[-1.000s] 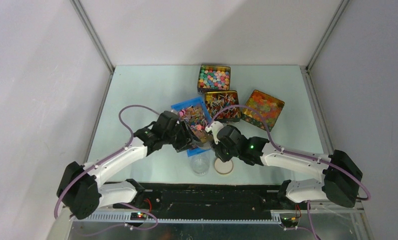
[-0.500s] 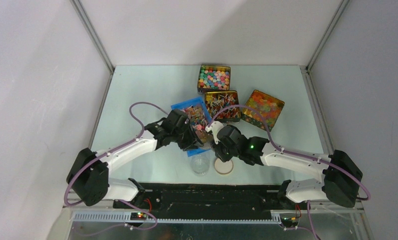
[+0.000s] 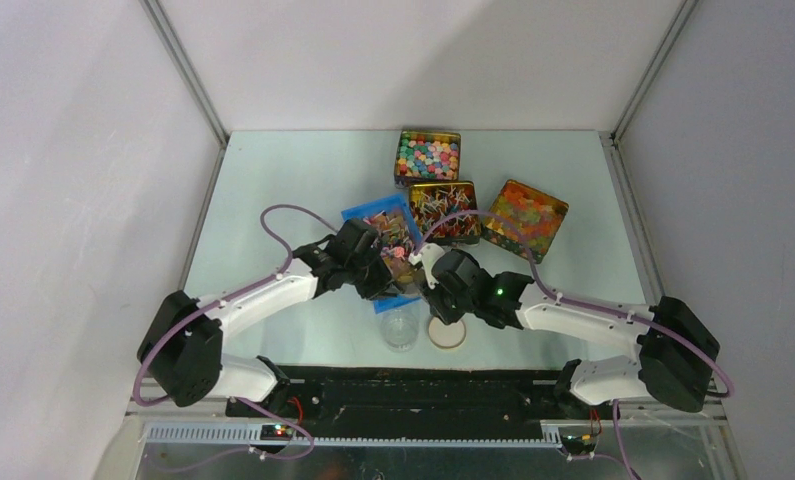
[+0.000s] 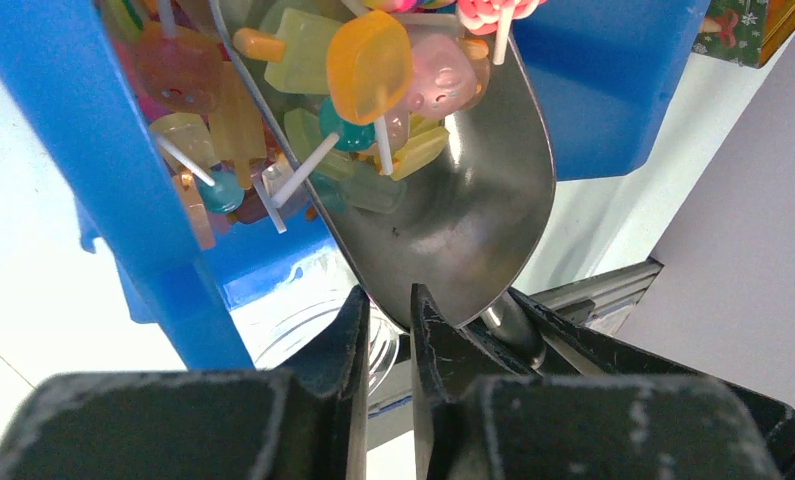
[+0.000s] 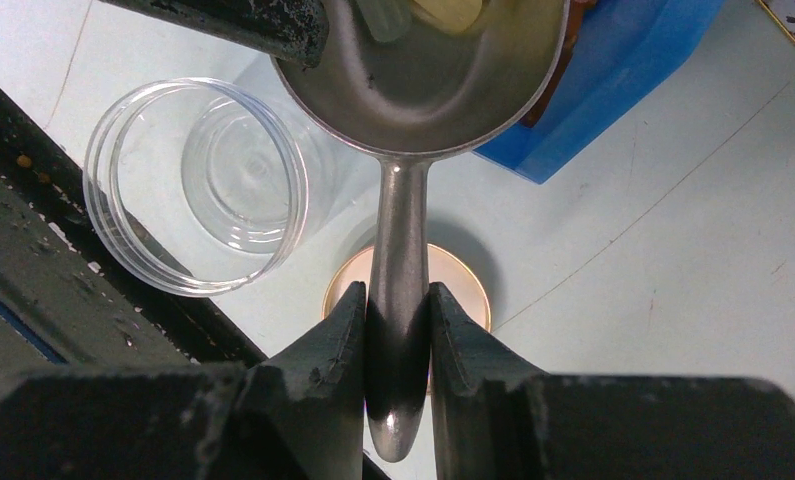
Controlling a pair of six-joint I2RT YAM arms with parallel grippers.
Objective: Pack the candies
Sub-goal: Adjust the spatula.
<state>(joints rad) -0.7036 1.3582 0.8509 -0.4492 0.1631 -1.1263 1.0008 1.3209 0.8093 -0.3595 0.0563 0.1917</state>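
Note:
The candies (image 4: 373, 60), small coloured sweets on white sticks, fill a blue bin (image 3: 365, 212) and lie heaped in a metal scoop (image 4: 463, 210). My right gripper (image 5: 397, 292) is shut on the scoop's handle (image 5: 398, 230), and the bowl (image 5: 423, 70) reaches into the bin. My left gripper (image 4: 385, 298) stands at the bowl's near rim with only a narrow gap between its jaws. The rim shows at its tips; whether they touch it I cannot tell. One of its fingers (image 5: 233, 20) overlaps the bowl's edge in the right wrist view.
An empty clear jar (image 3: 400, 325) stands open just in front of the bin, its gold lid (image 3: 447, 332) beside it under the scoop handle. Behind the bin are three tins: pastel balls (image 3: 428, 155), more stick candies (image 3: 443, 210) and orange jellies (image 3: 525, 218).
My left arm has moved a little, down to the scoop, and its jaws have narrowed from about half open to a thin gap. The right arm and scoop have barely moved.

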